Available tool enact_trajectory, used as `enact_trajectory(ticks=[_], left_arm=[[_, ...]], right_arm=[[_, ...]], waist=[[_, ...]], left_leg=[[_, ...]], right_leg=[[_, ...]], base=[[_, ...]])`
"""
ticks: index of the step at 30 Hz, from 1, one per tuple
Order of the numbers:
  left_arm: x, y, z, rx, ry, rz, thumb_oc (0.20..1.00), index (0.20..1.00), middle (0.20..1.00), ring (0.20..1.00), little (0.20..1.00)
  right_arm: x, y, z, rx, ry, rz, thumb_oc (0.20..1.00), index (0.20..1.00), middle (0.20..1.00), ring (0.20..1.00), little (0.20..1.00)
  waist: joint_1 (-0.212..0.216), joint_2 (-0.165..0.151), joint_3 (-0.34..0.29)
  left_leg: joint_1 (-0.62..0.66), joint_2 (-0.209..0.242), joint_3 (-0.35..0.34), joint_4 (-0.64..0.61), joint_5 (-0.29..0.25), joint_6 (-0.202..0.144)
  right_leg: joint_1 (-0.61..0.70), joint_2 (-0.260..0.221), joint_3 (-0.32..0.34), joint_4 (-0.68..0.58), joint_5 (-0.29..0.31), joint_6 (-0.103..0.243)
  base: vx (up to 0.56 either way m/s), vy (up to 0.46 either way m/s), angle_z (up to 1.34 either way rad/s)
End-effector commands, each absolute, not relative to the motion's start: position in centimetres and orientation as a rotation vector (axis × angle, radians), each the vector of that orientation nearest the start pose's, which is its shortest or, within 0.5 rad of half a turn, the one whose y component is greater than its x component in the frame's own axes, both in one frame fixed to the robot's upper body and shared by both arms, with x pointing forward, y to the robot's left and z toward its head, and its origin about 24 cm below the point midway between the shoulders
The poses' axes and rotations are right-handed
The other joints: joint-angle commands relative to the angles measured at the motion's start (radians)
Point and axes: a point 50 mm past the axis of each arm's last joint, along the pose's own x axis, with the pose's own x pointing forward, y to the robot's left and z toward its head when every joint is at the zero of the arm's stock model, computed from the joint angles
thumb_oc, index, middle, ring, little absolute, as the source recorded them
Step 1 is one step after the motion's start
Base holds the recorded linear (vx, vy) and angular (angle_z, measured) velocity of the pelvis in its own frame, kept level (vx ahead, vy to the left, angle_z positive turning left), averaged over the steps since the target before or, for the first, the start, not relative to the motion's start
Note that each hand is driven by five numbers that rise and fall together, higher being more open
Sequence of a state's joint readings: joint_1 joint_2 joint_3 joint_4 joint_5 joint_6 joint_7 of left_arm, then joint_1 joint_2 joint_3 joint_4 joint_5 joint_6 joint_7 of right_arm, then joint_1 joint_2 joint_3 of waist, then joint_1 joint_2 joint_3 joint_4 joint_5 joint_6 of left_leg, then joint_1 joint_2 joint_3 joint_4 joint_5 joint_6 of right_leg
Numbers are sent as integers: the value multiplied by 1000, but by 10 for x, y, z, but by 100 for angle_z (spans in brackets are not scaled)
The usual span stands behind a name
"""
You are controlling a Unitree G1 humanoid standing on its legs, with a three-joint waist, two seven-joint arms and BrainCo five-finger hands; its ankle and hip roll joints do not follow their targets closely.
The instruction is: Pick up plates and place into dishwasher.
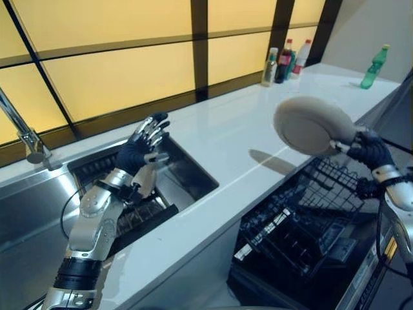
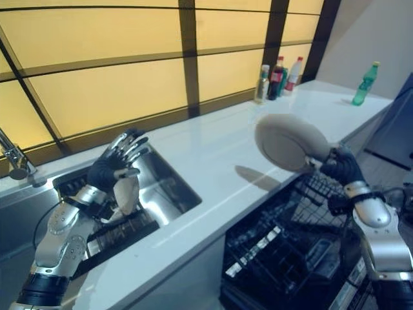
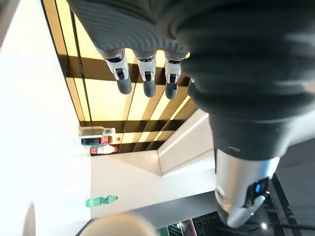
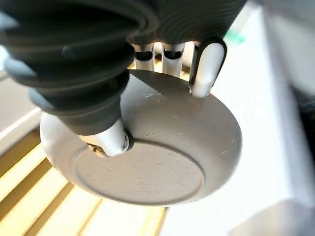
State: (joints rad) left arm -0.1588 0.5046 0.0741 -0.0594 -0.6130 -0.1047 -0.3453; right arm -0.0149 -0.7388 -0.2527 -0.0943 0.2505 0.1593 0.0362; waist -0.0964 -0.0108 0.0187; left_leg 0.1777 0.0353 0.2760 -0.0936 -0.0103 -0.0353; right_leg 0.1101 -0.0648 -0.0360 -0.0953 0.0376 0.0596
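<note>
My right hand [image 1: 369, 147] is shut on the rim of a beige plate [image 1: 313, 125], held tilted in the air above the open dishwasher's black wire rack [image 1: 303, 219]. The right wrist view has the plate's underside [image 4: 147, 162] pinched between thumb and fingers. Over the sink [image 1: 187, 171] my left hand [image 1: 143, 147] hovers open, fingers spread, holding nothing. Another pale plate [image 2: 126, 194] stands on edge in the sink just behind that hand.
A white counter [image 1: 245, 129] runs from the sink to the far right, with several bottles [image 1: 284, 61] at the back and a green bottle [image 1: 374, 66] near the corner. A faucet [image 1: 29, 139] stands at the sink's left. A dark rack lies in the sink.
</note>
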Motion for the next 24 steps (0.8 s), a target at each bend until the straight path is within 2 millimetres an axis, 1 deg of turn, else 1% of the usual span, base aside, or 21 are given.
enact_trajectory(ticks=[1,4,10,15,24], left_arm=[[273,248,153,-28,-422,-288,1000,1000,1000,1000,1000],[269,255,151,-32,-420,-266,1000,1000,1000,1000,1000],[265,263,142,-25,-394,-235,1000,1000,1000,1000,1000],[261,268,133,-25,-357,-218,1000,1000,1000,1000,1000],[255,266,120,-23,-310,-214,1000,1000,1000,1000,1000]], right_arm=[[242,-336,168,-500,-165,-358,200,200,200,200,200],[237,-341,151,-480,-85,-369,200,200,200,200,200],[230,-343,111,-421,63,-377,200,200,200,200,200],[222,-339,78,-360,179,-340,200,200,200,200,200],[214,-324,36,-310,342,-246,200,200,200,200,200]], waist=[[-10,-1,-31],[-17,4,-29],[-25,12,-23],[-27,16,-15],[-11,16,6]], left_leg=[[-12,-42,-12,6,-100,43],[-12,-44,-6,6,-102,45],[-13,-48,4,6,-103,49],[-16,-50,10,6,-103,50],[-24,-52,1,6,-97,50]], right_leg=[[-48,1,-46,8,-28,52],[-54,0,-38,8,-24,53],[-64,-3,-31,8,-17,57],[-70,-9,-36,8,-13,61],[-75,-15,-58,8,-11,63]], base=[[13,-19,-5],[30,-24,-13],[65,-31,-7],[78,-40,-1],[61,-22,0]])
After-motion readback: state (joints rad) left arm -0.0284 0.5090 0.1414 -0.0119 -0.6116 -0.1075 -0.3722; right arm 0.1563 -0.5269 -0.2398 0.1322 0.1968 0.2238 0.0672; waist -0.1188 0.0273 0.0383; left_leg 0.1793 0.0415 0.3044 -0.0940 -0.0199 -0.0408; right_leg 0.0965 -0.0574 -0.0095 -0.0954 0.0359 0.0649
